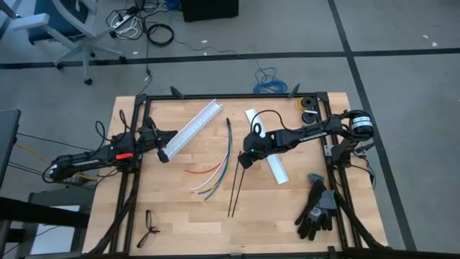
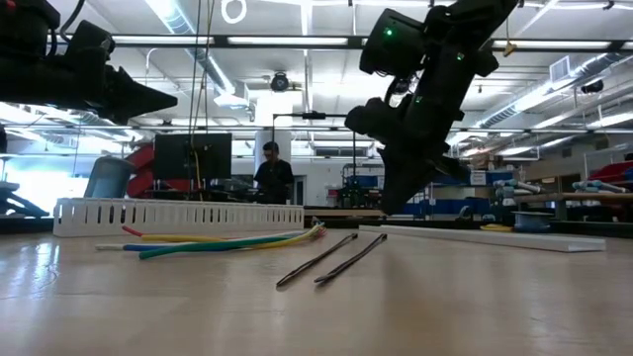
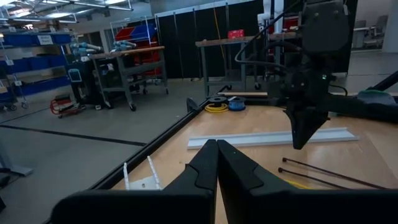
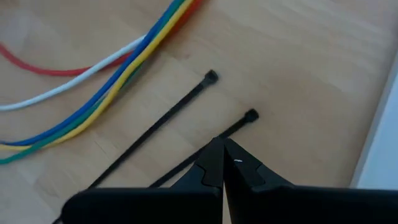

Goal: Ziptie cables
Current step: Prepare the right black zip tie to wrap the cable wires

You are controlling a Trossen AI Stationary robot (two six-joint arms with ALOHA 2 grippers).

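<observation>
Now your right gripper [image 4: 222,149] hangs clenched and empty just above the nearer zip tie [image 4: 214,142]; cables [image 4: 118,68] lie beyond both ties. Picking step: you must open, then descend. Left gripper [image 3: 217,155] waits clenched.

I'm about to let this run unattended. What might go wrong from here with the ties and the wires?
The right hand is shut right above one zip tie; unless it opens before descending, it may push the tie instead of gripping it. The two ties lie close together, so both might get pinched. The cables fan out loose, so strands may slip out of the loop.
</observation>
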